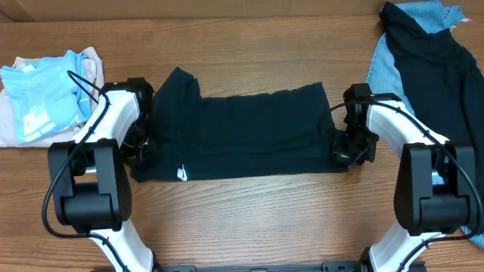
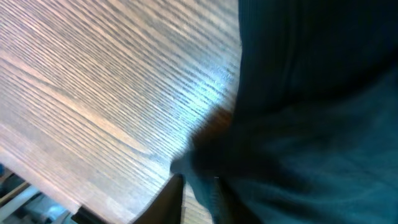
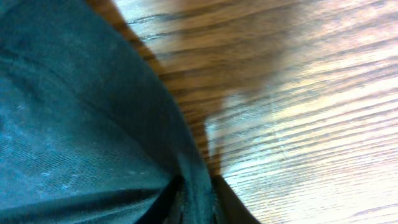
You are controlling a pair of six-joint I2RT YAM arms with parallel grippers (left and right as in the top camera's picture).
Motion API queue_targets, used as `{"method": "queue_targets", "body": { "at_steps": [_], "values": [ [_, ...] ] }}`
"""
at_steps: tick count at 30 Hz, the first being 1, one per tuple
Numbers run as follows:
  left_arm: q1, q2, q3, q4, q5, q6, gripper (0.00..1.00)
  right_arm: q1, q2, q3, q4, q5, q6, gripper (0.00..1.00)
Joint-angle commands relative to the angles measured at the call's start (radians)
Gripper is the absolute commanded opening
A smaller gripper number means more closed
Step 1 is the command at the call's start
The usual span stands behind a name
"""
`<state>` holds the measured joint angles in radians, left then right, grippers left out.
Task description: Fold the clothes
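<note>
- Left gripper (image 1: pixel 141 148) sits at the black T-shirt's (image 1: pixel 249 136) left edge; whether it grips cannot be told.
- Right gripper (image 1: pixel 345 148) sits at the right edge, cloth between its jaws; hold unclear.

Overhead's crisp and evenly lit; both wrist views are smeared soft, glare streaking the wooden table (image 2: pixel 211 87), the black T-shirt (image 3: pixel 74 124) a murky blur.

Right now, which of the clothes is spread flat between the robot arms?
The black T-shirt with the little white logo. The light-blue tee sits bunched far left, the denim far right.
</note>
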<state>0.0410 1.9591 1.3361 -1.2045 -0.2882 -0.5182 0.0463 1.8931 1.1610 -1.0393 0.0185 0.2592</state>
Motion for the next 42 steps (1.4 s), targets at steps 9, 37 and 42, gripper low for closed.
{"method": "queue_targets", "body": {
  "at_steps": [9,37,42],
  "values": [
    [0.006,-0.265,0.011,0.069,0.083,0.044,0.48,-0.003,-0.172,0.060,0.024,0.025,0.003,0.37],
    [0.019,0.288,0.511,0.487,0.491,0.488,0.77,-0.003,-0.293,0.130,0.030,-0.039,-0.031,0.49],
    [0.019,0.344,0.512,0.506,0.492,0.489,0.75,-0.003,-0.293,0.130,0.031,-0.039,-0.031,0.49]
  ]
}}
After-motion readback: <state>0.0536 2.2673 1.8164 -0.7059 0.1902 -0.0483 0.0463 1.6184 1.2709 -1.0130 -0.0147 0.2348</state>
